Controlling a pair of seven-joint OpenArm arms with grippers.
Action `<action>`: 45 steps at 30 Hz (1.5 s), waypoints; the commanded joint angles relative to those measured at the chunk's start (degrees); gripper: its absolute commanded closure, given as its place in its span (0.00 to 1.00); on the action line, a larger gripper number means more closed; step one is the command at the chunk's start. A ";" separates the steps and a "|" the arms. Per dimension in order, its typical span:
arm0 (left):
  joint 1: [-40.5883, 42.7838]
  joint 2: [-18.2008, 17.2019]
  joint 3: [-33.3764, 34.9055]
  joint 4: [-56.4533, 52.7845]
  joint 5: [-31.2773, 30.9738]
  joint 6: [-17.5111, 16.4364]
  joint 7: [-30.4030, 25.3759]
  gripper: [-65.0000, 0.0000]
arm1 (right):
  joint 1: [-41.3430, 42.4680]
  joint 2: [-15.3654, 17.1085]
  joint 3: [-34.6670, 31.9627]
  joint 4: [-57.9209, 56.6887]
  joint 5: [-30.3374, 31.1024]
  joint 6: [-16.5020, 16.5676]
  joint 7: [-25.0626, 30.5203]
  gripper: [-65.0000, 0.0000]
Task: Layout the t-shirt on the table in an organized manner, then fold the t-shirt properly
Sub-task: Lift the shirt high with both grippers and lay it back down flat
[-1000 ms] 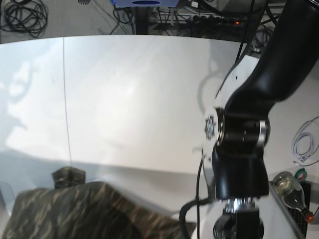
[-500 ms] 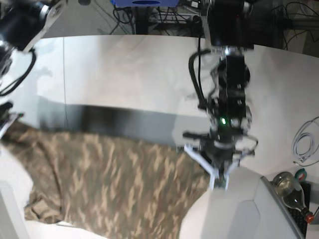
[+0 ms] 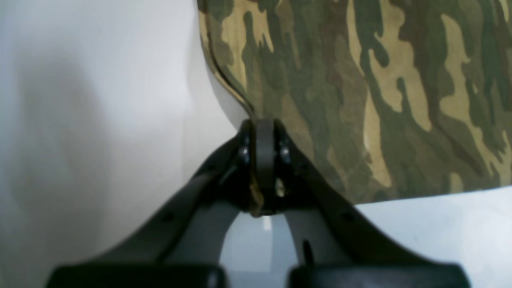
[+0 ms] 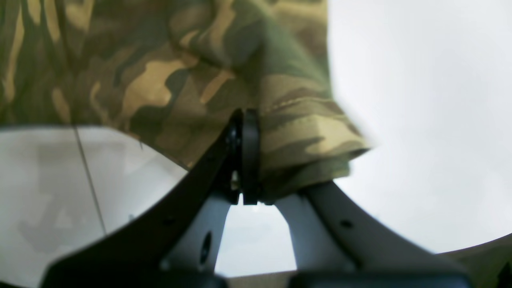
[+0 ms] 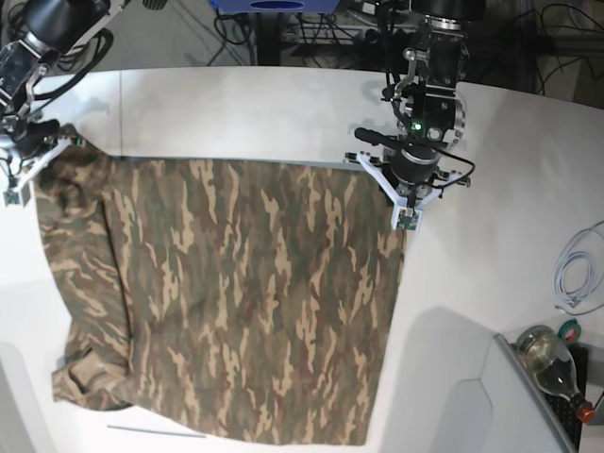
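The camouflage t-shirt [image 5: 236, 293] lies spread over the white table [image 5: 245, 113], with a bunched fold at its near left corner. My left gripper [image 5: 408, 219] is shut on the shirt's far right corner. In the left wrist view that gripper [image 3: 262, 160] pinches the t-shirt [image 3: 360, 100] at its edge above the table [image 3: 100, 120]. My right gripper [image 5: 13, 192] is shut on the far left corner. In the right wrist view the gripper [image 4: 244, 160] clamps a hemmed fold of the t-shirt [image 4: 160, 80] over the table [image 4: 420, 120].
A glass bottle [image 5: 552, 359], a green tape roll [image 5: 569, 330] and a coiled white cable [image 5: 576, 274] sit at the table's right edge. A pale raised panel [image 5: 453, 377] stands at the near right. Cables lie on the floor beyond the far edge.
Both grippers have carried the shirt's edge away from the camera toward the far side. The shirt, bunched near the front a second ago, now lies stretched out flat.
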 commanded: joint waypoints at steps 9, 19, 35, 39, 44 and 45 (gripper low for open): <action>3.23 -2.96 -0.02 19.84 0.08 0.19 6.25 1.00 | -12.42 -2.33 0.00 18.61 2.36 -0.14 0.85 0.99; 6.66 -4.37 0.15 23.62 0.43 0.11 10.91 1.00 | -13.39 -4.08 0.00 16.42 4.38 -0.14 -6.63 0.99; -48.46 0.47 16.33 -16.29 3.51 0.37 15.84 1.00 | 41.64 21.85 -18.81 -24.38 -1.95 -0.14 -4.08 0.99; -68.50 6.80 16.15 -33.00 3.33 1.25 10.82 1.00 | 59.23 27.39 -26.02 -27.98 -1.95 -0.14 -0.65 0.99; -84.06 10.13 4.55 -26.67 3.16 3.36 11.44 1.00 | 74.43 31.08 -29.10 -13.74 -1.95 -0.14 -6.45 1.00; -84.77 10.13 1.74 -22.62 3.16 3.36 12.85 1.00 | 75.58 31.52 -29.10 -8.38 -1.86 -0.14 -8.82 1.00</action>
